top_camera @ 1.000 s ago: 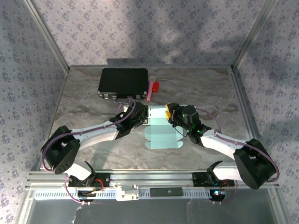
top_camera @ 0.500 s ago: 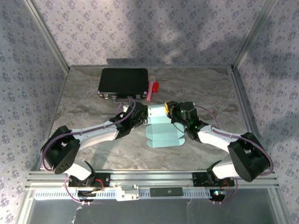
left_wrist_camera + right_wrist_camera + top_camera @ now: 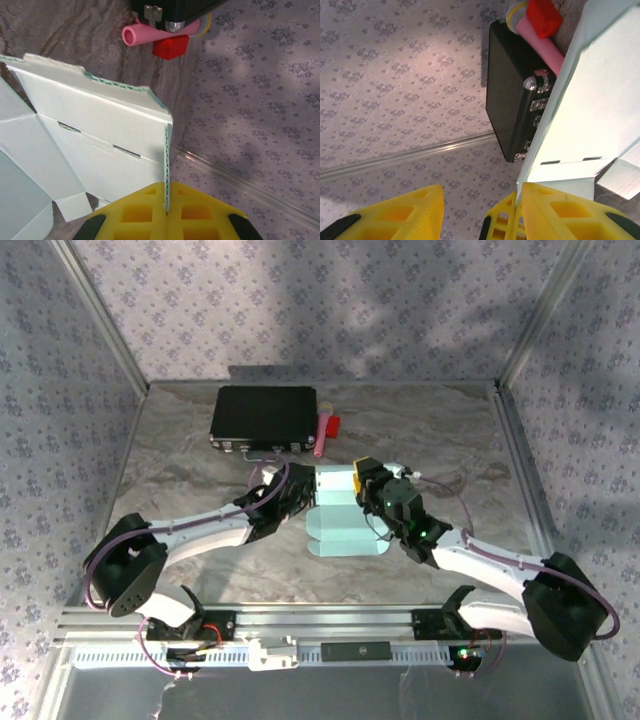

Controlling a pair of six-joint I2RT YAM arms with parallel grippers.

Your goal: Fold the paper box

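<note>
While the left gripper (image 3: 166,192) clamps a paper box (image 3: 100,125) flap edge, the right gripper (image 3: 480,200) stands part-open alongside, bare table (image 3: 450,430) rightward.

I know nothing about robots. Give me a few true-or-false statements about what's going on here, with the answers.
The left gripper pinches an edge of the paper box. True.
The paper box is folded into a closed box. False: it is an open blank, partly lying flat, with one panel lifted.
A pink tube and a red block lie by the black case. True.
The right gripper is clamped tight. False: its jaws stand apart.
</note>
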